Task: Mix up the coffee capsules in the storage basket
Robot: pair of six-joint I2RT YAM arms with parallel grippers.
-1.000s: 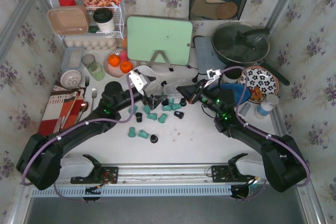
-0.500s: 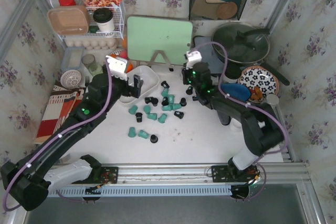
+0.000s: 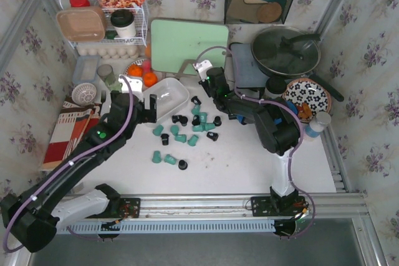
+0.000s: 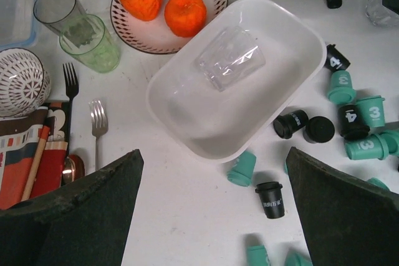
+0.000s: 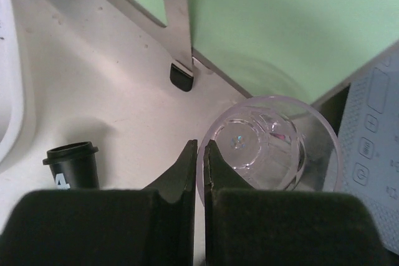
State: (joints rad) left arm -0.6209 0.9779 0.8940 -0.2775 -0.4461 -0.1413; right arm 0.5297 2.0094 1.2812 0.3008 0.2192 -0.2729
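The white storage basket [image 3: 163, 113] sits left of centre and holds only a clear plastic cup [image 4: 229, 57] lying on its side. It also shows in the left wrist view [image 4: 187, 123]. Teal and black coffee capsules [image 3: 194, 121] lie scattered on the table right of and in front of the basket. A black one [image 4: 269, 199] and a teal one [image 4: 240, 169] lie close to its near corner. My left gripper [image 3: 134, 108] is open and empty, hovering by the basket's near end [image 4: 213, 154]. My right gripper [image 3: 212, 82] is shut on the rim of a second clear cup [image 5: 268, 144] beside the board stand.
A green cutting board [image 3: 189, 46] on a stand is behind the basket. A plate of oranges [image 4: 163, 10], two glasses [image 4: 81, 32], forks [image 4: 96, 123] and a bowl [image 4: 19, 82] lie left. A grey pad [image 5: 374, 135], a lidded pan [image 3: 285, 51] and a patterned plate [image 3: 308, 96] are right.
Both arms have left the capsule cluster. The left gripper drew back to the left, uncovering the basket. The right gripper came down to the cup by the board stand.
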